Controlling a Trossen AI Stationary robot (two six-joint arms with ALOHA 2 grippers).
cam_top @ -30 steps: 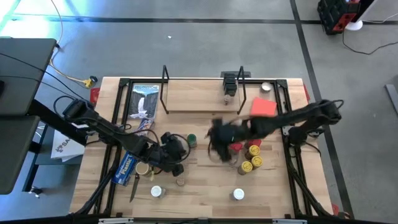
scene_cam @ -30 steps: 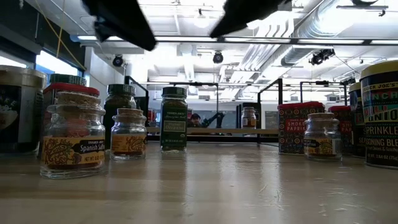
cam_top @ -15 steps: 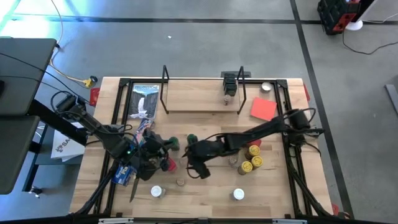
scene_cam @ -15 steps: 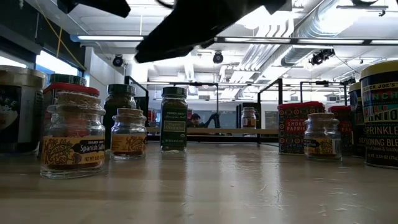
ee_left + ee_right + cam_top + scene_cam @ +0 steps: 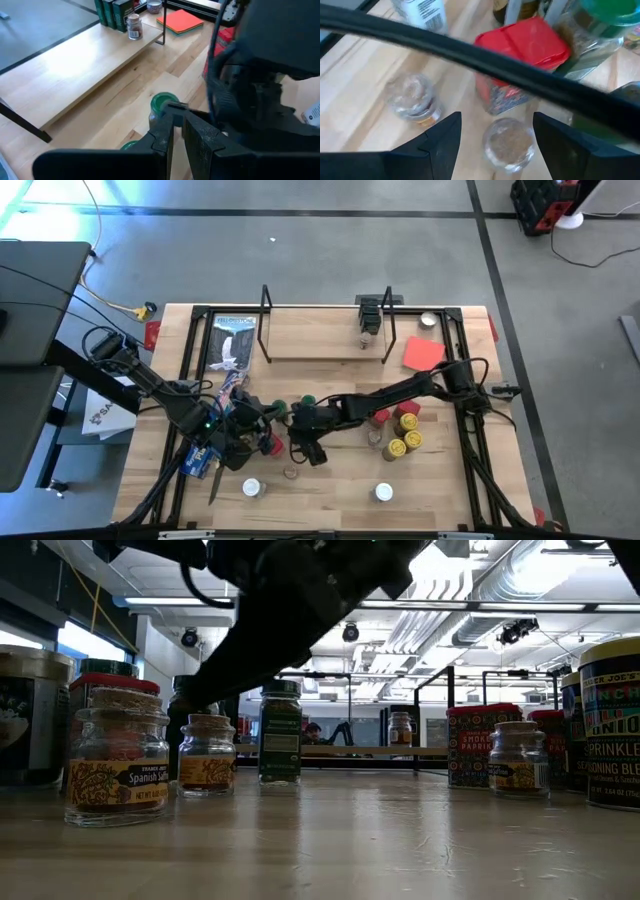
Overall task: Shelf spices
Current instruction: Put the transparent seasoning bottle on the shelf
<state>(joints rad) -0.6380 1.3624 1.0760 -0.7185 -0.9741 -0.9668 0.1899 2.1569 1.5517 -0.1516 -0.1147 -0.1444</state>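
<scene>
Readable writing: in the low view, the near-left jar (image 5: 118, 755) reads "Spanish Saffron" in part; the red tin (image 5: 483, 743) right of centre reads "SMOKED PAPRIKA" in part; the big tin at the right edge (image 5: 612, 720) shows "TRADER JOE'S" and "SEASONING BLEND". The green-label jar (image 5: 280, 730) at centre is too small to read.
Blue box: lower left of the high view, long box (image 5: 203, 446) with white lettering that cannot be read.
Left gripper: left of centre in the high view, left gripper (image 5: 262, 434) has its fingers nearly together with nothing visibly between them; in its wrist view a green-lidded jar (image 5: 163, 104) stands just beyond the fingertips.
Right gripper: centre of the high view, right gripper (image 5: 303, 448) is spread wide and holds nothing; in its wrist view a clear-topped jar (image 5: 508, 143) sits between the two fingers and a red tin (image 5: 521, 62) stands just beyond it.
Counts, high view: two white-lidded jars (image 5: 251, 488) at the lower edge; three yellow-lidded jars (image 5: 408, 423) right of centre; one flat red sheet (image 5: 423, 352) at upper right.
Shelf: upper centre of the high view, shelf (image 5: 310, 338) carries a small cluster of dark jars (image 5: 369, 315) near its right end, well apart from both grippers.
</scene>
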